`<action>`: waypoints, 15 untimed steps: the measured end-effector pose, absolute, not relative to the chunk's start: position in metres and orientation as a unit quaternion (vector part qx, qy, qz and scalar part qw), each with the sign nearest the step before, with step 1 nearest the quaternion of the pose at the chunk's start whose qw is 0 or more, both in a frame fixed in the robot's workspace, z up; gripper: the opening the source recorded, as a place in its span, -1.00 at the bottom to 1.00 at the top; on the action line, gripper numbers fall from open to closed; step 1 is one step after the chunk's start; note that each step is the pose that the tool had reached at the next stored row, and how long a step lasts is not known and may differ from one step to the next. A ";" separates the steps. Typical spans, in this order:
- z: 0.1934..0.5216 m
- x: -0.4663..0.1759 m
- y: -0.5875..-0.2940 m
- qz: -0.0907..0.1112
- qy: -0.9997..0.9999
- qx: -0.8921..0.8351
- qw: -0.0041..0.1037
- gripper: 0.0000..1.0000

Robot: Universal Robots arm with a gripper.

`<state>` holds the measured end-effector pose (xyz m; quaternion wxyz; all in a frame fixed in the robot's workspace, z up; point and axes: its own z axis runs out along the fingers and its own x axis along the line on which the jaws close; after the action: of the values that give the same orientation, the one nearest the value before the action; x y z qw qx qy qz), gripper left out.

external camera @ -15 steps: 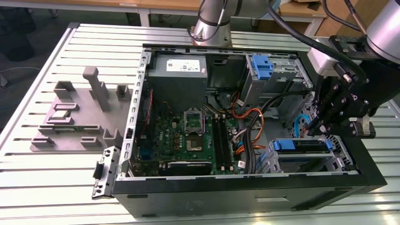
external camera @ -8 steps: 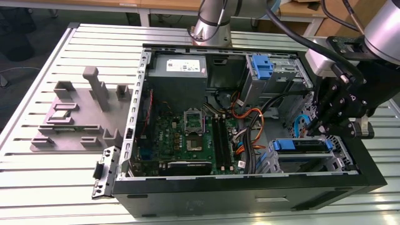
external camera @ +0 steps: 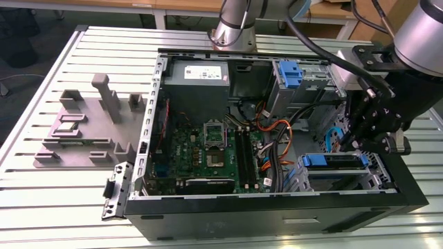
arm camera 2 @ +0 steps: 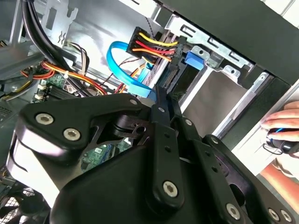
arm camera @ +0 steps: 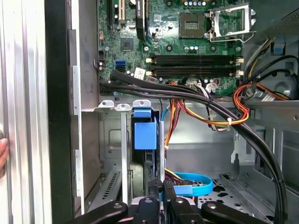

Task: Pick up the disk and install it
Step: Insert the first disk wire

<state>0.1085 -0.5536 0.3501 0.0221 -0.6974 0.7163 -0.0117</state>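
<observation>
Silver slatted table [external camera: 62,62] held the open computer case [external camera: 277,207]; our gripper [external camera: 374,142] was shut beside the disk [external camera: 332,162].

white sticker [external camera: 205,74] on the grey box, print too small to read

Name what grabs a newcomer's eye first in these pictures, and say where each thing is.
The open computer case lies on its side on the slatted table, its green motherboard bared. The black gripper hangs over the drive cage at the exterior view's right, above the blue-framed disk seated there. In the second wrist view, a person's hand rests beside the case.
</observation>
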 end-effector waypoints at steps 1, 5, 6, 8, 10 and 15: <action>0.349 0.107 -0.554 -0.012 0.716 -0.698 0.023 -0.68; 0.344 0.104 -0.554 -0.013 0.715 -0.699 0.023 -0.68; 0.343 0.104 -0.554 -0.013 0.714 -0.699 0.023 -0.68; 0.343 0.104 -0.554 -0.013 0.714 -0.699 0.023 -0.68; 0.343 0.104 -0.555 -0.013 0.714 -0.699 0.023 -0.68; 0.343 0.104 -0.555 -0.013 0.714 -0.699 0.023 -0.68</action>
<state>0.1042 -0.5553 0.3427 0.0234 -0.6993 0.7143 -0.0128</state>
